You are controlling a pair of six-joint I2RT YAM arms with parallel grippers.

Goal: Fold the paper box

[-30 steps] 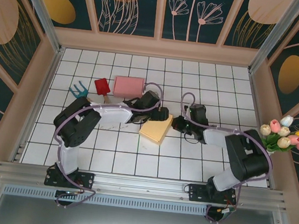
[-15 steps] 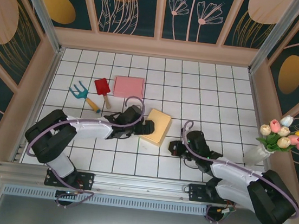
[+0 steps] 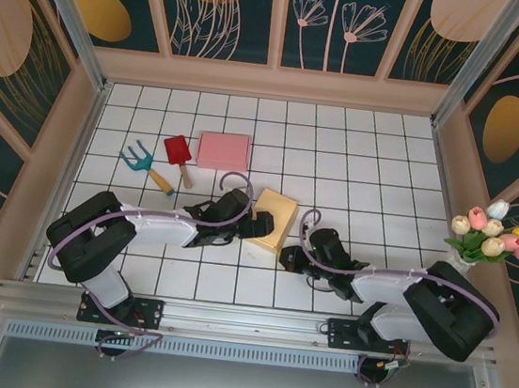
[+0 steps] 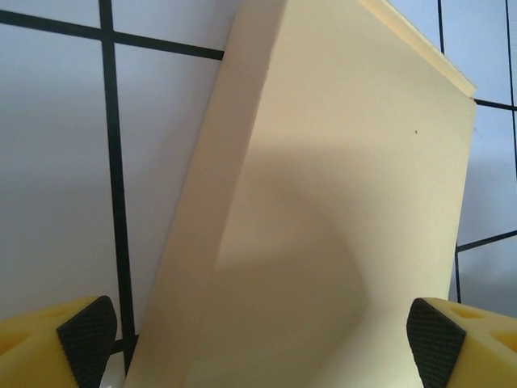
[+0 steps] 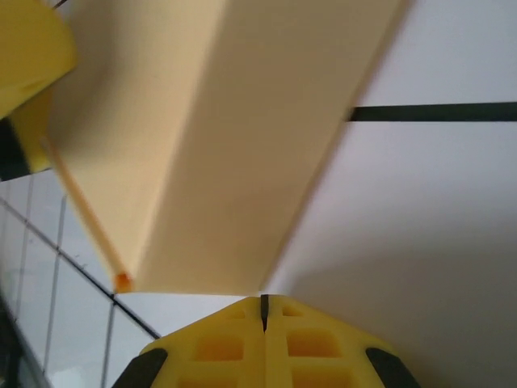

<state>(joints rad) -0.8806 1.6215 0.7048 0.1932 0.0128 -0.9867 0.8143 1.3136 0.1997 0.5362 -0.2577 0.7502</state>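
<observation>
The cream paper box [image 3: 276, 217] lies flat on the white tiled table, near the middle. My left gripper [image 3: 259, 224] is low at its left edge and open. In the left wrist view the box [image 4: 339, 202] spans the width between the two black pads [image 4: 87, 338] of the left gripper [image 4: 258, 347]. My right gripper [image 3: 289, 257] sits at the box's near right corner. The right wrist view has the right gripper [image 5: 264, 305] shut, empty, with its tip against the edge of the box [image 5: 218, 137].
A pink flat box [image 3: 223, 150], a red trowel [image 3: 178, 153] and a blue hand rake [image 3: 138, 155] lie behind and left of the box. A vase of tulips [image 3: 491, 237] stands at the right wall. Panelled walls enclose the table.
Both arms have stayed low over the table. The right gripper has slid left up to the box's near corner. The left gripper stays at the box's left edge; the box has barely moved.
</observation>
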